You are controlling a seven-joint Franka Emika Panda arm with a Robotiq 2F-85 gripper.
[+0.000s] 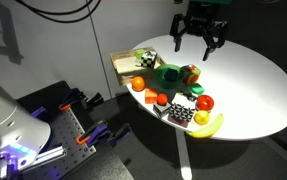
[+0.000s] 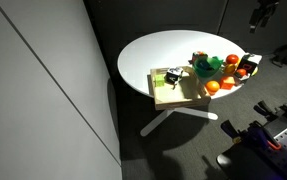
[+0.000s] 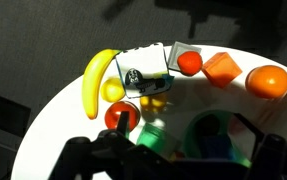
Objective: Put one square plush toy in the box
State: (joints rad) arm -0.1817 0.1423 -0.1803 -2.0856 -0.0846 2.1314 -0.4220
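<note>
Smooth, matt white on the desk [image 1: 258, 95]. Dull tan, cardboard-like on the box [image 2: 178, 98]. Glossy, smooth plastic on the banana [image 3: 96, 80] and the orange [image 3: 268, 80]. Soft matt cloth on the square plush toy [image 3: 143, 70] and the orange-red cube [image 3: 221, 68]. Matt black on the tool [image 1: 200, 45].

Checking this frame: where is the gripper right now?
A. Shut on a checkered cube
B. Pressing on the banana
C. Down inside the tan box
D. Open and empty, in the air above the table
D: in an exterior view the gripper hangs above the white table with its fingers spread, nothing between them.
</note>
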